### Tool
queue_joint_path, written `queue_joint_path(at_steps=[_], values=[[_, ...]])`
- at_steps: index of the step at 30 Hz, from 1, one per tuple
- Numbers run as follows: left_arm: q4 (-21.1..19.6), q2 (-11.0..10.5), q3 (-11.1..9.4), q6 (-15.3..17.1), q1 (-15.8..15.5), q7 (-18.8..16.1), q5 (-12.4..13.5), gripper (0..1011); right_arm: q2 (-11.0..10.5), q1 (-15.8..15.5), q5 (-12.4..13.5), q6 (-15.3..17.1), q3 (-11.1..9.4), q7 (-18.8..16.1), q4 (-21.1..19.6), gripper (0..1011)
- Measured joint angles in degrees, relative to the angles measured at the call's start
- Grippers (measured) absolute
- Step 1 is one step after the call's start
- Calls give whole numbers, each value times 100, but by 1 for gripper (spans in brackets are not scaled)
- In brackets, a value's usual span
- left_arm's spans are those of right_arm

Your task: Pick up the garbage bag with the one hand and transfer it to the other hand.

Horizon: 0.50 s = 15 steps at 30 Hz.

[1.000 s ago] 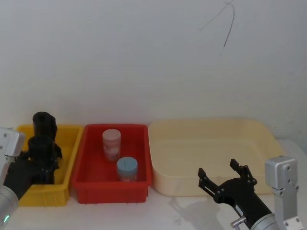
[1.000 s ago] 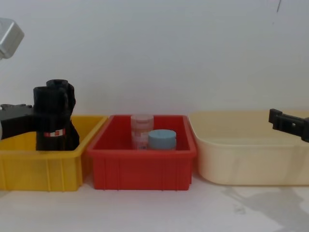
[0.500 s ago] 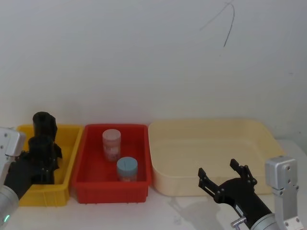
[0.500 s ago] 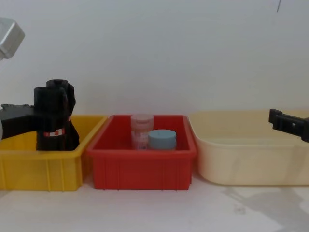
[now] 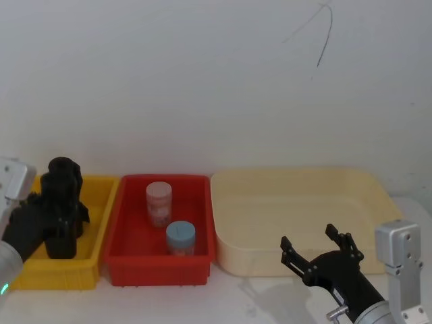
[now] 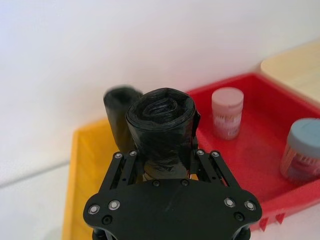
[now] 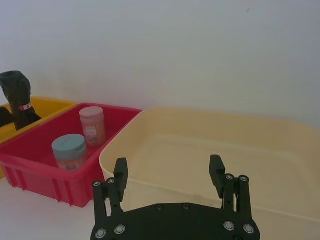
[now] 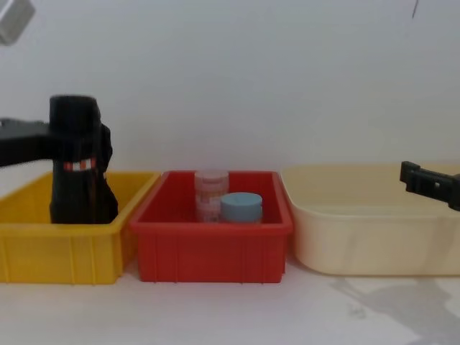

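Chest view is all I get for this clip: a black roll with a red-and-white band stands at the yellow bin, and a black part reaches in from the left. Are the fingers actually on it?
Observer: Yes. The left wrist view shows the left gripper with one finger on each side of the garbage bag, pressed against it.
Operator: Is that one roll or two?
Observer: Two. A second black roll stands just behind it in the yellow bin.
Operator: And the right side?
Observer: The right gripper has its fingers spread open in front of the cream tub, with nothing between them.
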State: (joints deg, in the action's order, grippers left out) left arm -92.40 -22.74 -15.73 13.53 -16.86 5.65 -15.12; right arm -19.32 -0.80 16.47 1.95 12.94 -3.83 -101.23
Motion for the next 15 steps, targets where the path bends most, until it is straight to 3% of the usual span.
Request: queue_joint_path(at_steps=[9, 15], values=[[-397, -155, 62, 238, -265, 273, -17, 437, -11, 154, 49, -3, 1, -186, 30, 1000], [-539, -212, 67, 373, -461, 460, -52, 437, -66, 440, 138, 17, 43, -519, 92, 1000]])
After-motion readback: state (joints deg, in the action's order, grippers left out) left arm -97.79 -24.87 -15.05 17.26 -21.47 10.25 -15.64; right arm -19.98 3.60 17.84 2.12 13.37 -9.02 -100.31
